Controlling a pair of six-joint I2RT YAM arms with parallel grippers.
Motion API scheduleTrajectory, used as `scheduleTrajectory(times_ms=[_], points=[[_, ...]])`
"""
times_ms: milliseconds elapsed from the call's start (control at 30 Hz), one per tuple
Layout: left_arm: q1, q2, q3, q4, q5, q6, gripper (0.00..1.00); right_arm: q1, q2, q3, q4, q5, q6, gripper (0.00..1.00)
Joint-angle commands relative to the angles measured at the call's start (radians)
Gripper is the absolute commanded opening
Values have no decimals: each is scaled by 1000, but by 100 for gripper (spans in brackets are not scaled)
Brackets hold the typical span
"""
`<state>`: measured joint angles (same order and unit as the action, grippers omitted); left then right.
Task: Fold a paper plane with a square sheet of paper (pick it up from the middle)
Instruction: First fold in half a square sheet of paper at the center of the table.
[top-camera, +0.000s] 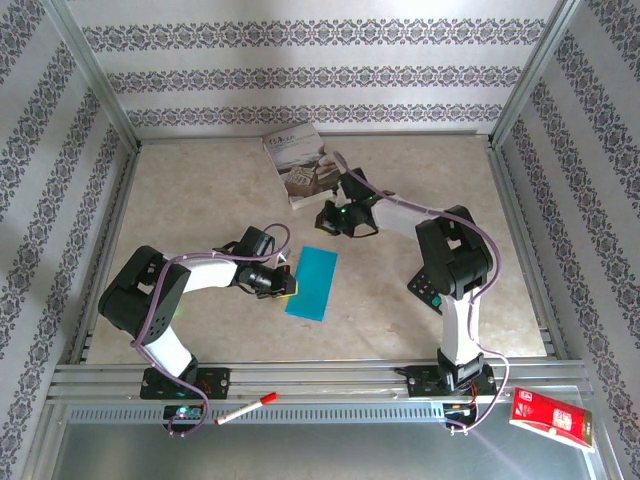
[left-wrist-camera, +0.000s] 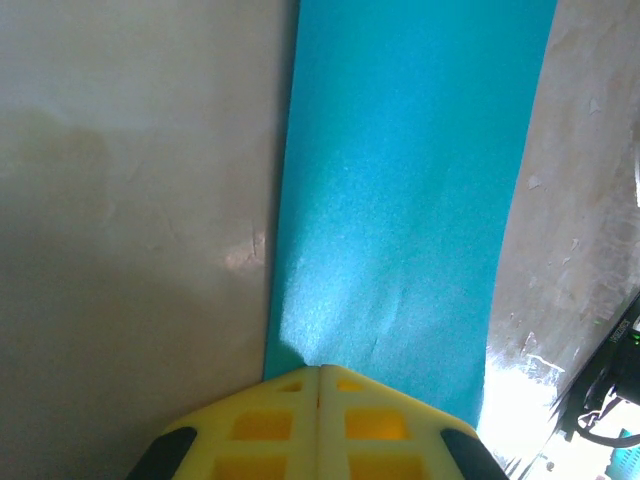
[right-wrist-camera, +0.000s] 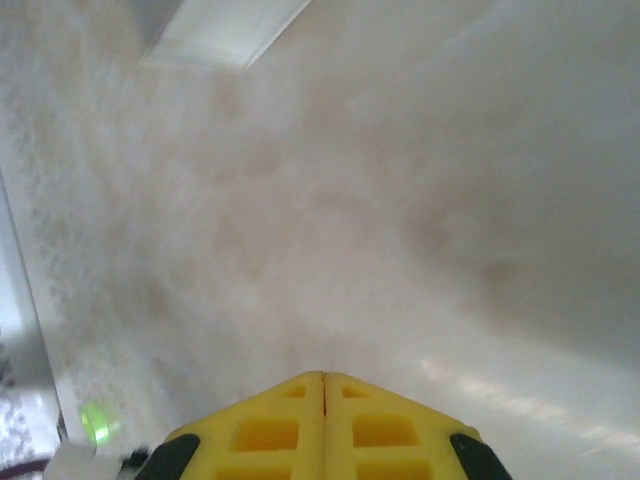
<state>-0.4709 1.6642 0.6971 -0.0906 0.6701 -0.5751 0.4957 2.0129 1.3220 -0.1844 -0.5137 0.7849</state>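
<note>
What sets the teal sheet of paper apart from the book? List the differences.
Colour: the sheet of paper is plain teal; the book is grey-white with print.
Place: the paper lies mid-table, at the left hand's shut tips; the book lies at the table's far edge.
Shape: the paper looks narrower than the book.
Both lie flat.

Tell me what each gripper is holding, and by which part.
Right gripper: shut on nothing, over the table. Left gripper: shut, its tip at an edge of the teal paper; whether it pinches that edge or only presses it cannot be told.
</note>
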Motion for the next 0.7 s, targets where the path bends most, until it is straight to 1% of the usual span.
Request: scheduleTrajectory(times_ms=[0,133,267,433,600,667], points=[[2,49,-60,-250,-157,17,0,61,-25,-70,61,-12,33,0],[3,45,-57,-251,-160,15,0,106,-9,-105,102,-17,69,0],[3,40,-55,-254,-160,14,0,126,27,-120,121,-14,81,0],[1,19,-36,-261,-150,6,0,114,50,-143,119,4,62,0],[1,-28,29,-280,-98,-5,0,102,79,-157,111,8,23,0],[1,-60,67,-290,-67,-15,6,99,83,-160,98,13,5,0]])
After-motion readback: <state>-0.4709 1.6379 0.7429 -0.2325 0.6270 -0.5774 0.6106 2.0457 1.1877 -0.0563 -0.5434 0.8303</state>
